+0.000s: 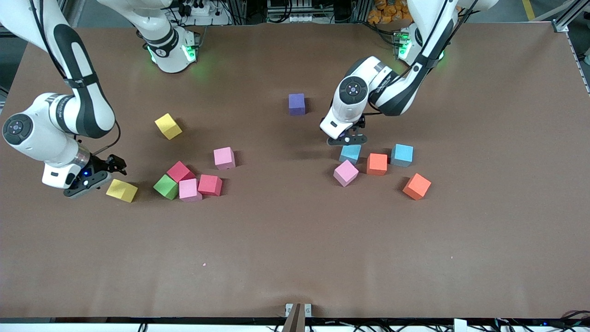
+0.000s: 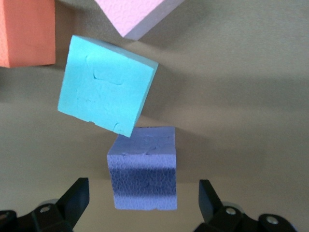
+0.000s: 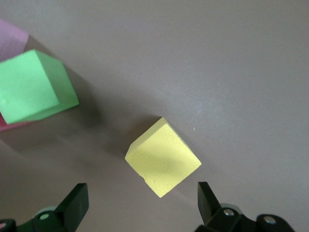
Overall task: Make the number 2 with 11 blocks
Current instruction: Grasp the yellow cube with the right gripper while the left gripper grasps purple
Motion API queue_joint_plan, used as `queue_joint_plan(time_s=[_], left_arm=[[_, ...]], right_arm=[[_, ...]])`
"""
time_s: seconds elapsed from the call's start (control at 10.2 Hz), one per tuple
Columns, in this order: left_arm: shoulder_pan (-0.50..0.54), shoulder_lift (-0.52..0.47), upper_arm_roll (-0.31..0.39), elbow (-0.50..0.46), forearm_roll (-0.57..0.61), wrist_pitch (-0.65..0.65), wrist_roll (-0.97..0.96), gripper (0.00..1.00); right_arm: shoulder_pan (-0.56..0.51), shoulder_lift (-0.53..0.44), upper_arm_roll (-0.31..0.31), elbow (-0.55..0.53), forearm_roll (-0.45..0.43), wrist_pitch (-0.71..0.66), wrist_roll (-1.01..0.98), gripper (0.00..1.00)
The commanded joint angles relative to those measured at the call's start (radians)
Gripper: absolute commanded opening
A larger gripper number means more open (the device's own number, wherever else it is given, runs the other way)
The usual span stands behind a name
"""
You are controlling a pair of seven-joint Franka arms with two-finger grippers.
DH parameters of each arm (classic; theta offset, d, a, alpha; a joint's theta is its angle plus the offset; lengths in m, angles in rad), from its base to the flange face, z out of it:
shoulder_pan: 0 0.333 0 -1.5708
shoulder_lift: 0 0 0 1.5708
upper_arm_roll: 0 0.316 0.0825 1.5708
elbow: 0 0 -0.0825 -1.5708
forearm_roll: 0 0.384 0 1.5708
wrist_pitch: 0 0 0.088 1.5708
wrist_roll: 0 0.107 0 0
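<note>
Pincers both released: left pincer over purple block, right pincer beside yellow block.

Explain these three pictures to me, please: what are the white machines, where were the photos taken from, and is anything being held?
These are two white robot arms at a brown table. The big picture looks down from a camera that faces them. The two close-ups come from cameras on the arms' wrists, so the black prongs at the edge of each are that arm's own jaws.

Scattered on the table are small foam cubes: pink, red, orange, light blue, yellow, purple and one green cube.

The left arm has its jaws open low over a purple cube, which sits beside a light blue cube. The right arm has its jaws open by a yellow cube, near the green one. Nothing is held.
</note>
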Motion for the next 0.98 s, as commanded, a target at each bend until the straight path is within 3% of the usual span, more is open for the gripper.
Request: queue_joint_plan(time_s=[0.0, 0.29, 0.49, 0.69, 0.88], left_arm=[[0.005, 0.017, -0.005, -0.004, 0.007, 0.025, -0.055, 1.00], [0.005, 0.037, -0.006, -0.006, 0.007, 0.029, -0.120, 0.97], [0.005, 0.043, -0.006, -0.015, 0.007, 0.029, -0.147, 0.92], [0.004, 0.044, -0.006, -0.026, 0.007, 0.031, -0.202, 0.71], [0.002, 0.031, -0.008, -0.042, 0.005, 0.031, -0.254, 0.42]], right_arm=[[-0.020, 0.007, 0.008, -0.038, 0.023, 0.012, -0.138, 1.00], [-0.023, 0.030, 0.009, -0.059, 0.023, 0.012, -0.301, 1.00], [-0.010, 0.070, 0.009, -0.006, 0.023, 0.003, -0.452, 1.00], [0.009, 0.073, 0.009, 0.039, 0.021, -0.005, -0.476, 1.00], [0.010, 0.096, 0.009, 0.074, 0.021, -0.002, -0.551, 1.00]])
